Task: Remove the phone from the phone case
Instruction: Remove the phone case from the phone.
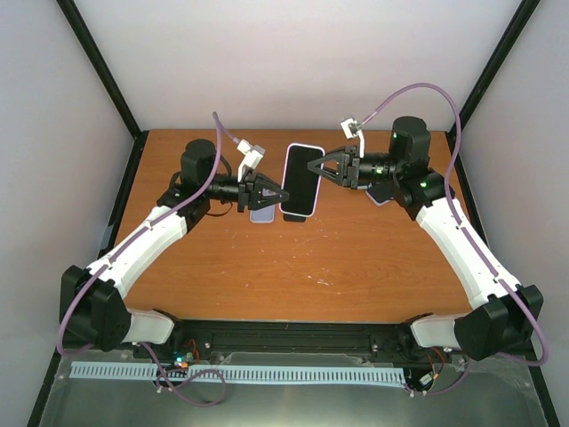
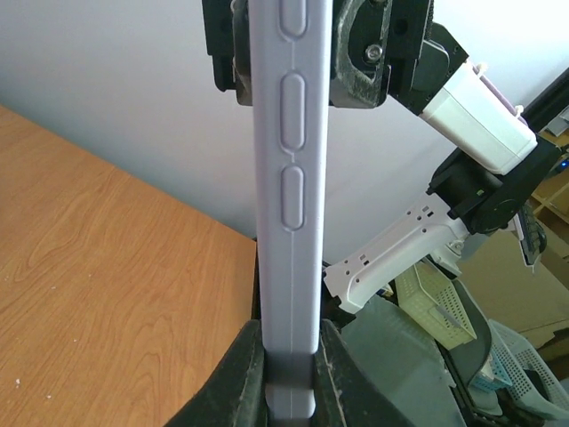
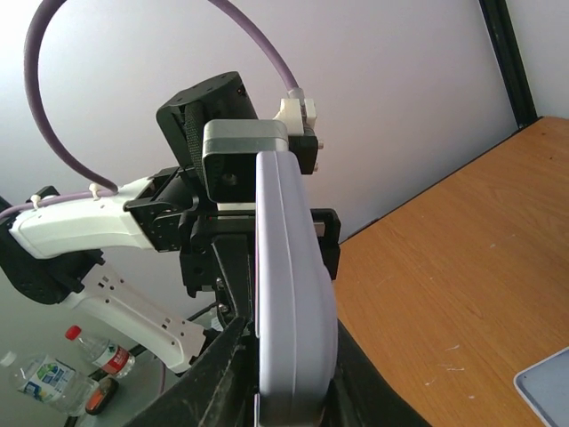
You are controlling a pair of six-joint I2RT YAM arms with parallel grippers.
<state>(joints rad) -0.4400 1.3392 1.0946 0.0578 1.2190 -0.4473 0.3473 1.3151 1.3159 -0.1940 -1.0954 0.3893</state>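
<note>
Two arms hold the phone (image 1: 300,182), in its lilac case (image 1: 303,148), up over the table (image 1: 267,267). From above, the left gripper (image 1: 281,192) is clamped on its left edge and the right gripper (image 1: 314,165) on its right edge.

From the left wrist, the case's buttoned side runs straight up, pinched between the near fingers (image 2: 227,391), with the right gripper closed around it at the top.

From the right wrist, the fingers (image 3: 222,382) press both faces of the edge-on case. The left gripper grips the opposite edge. A pale flat corner (image 3: 544,391) lies on the table.
</note>
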